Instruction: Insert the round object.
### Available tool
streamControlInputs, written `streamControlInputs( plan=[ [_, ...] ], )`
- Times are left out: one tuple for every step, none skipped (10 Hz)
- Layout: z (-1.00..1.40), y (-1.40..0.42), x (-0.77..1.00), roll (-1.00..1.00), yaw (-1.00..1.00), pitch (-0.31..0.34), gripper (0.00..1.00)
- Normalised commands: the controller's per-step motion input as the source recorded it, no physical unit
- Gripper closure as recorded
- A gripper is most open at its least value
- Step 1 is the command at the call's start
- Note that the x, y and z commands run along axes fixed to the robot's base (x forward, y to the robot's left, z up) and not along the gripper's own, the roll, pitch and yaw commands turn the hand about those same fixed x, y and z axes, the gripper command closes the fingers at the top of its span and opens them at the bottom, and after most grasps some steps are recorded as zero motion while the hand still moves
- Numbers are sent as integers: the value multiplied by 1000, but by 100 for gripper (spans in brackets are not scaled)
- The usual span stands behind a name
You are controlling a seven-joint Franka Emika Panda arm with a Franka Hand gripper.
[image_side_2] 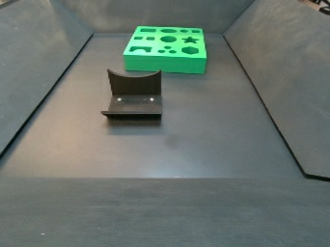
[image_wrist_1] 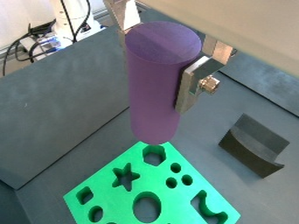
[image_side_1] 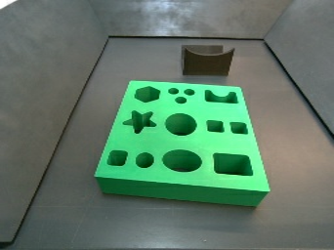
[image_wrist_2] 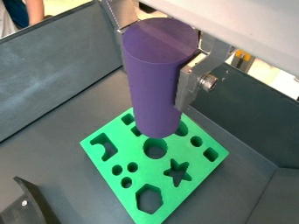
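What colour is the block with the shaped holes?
Bright green block with shaped holes, clearest in a side view; the gripper holds the purple cylinder peg.

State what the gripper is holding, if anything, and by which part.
The gripper holds the smooth matte purple cylinder peg upright, clamped on its sides at the upper half, above the green block. One silver finger shows in both wrist views.

Matte purple round object [image_wrist_1: 156, 79]; silver end effector [image_wrist_1: 176, 86]; bright green block [image_side_1: 183, 142]; dark grey notched block [image_side_2: 134, 94].

Tall matte purple cylinder peg [image_wrist_1: 156, 79] hides part of bright green block with shaped holes [image_wrist_1: 117, 203] and one silver-plate finger of gripper [image_wrist_1: 158, 83]. Both absent from side views.
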Motion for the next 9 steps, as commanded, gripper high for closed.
streamControlInputs(
  plan=[
    [-106,29,0,-6,0,0,100],
    [-583,-406,0,343,0,-117,100],
    [-651,-574,0,594,0,-6,100],
    [-409,-314,0,246,0,0,100],
    [-214,-171,0,9,0,0,100],
    [-31,-57,0,0,0,0,100],
    [-143,0,0,0,0,0,100],
    [-546,-6,243,46,-11,131,100],
    [-680,-46,397,51,-66,189,100]
  ],
)
